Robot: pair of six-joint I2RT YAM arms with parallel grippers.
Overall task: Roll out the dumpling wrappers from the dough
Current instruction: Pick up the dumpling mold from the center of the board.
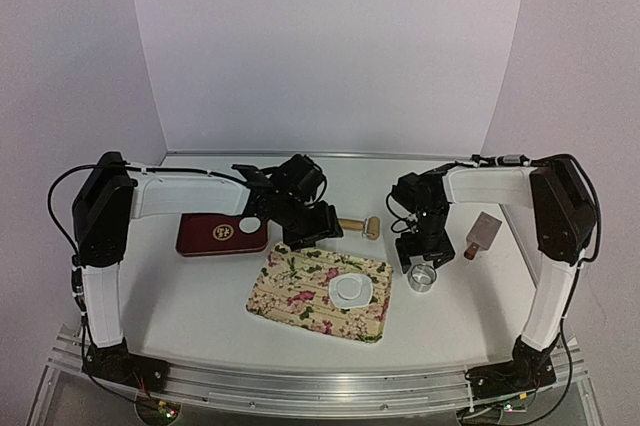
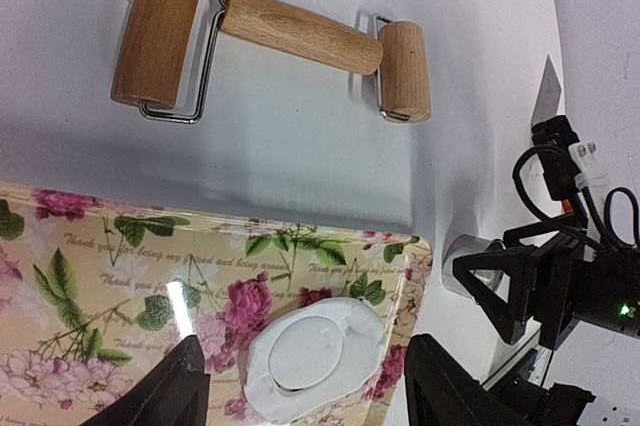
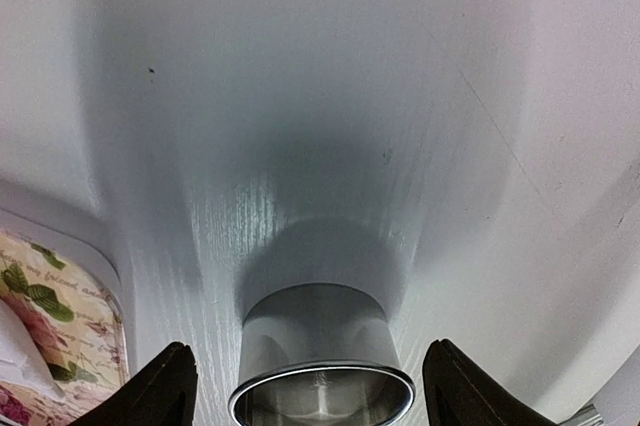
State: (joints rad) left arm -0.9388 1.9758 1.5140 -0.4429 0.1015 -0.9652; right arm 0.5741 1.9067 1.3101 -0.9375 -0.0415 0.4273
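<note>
A white table (image 1: 200, 306) fills the lower half of the top view, smooth and matte, with a fine grain showing close up. A plain white back panel (image 1: 330, 46) rises from its far edge. A pale, lilac-tinted left wall (image 1: 60, 66) and a matching right wall (image 1: 585, 46) meet that panel at the far corners. A ribbed aluminium rail (image 1: 320, 381) runs along the near edge. The light is soft and even, falling from above, leaving blurred grey shadows on the tabletop.

arms (image 1: 185, 193): white links, black joints | left gripper (image 2: 305, 386), right gripper (image 3: 315, 386): black
</note>
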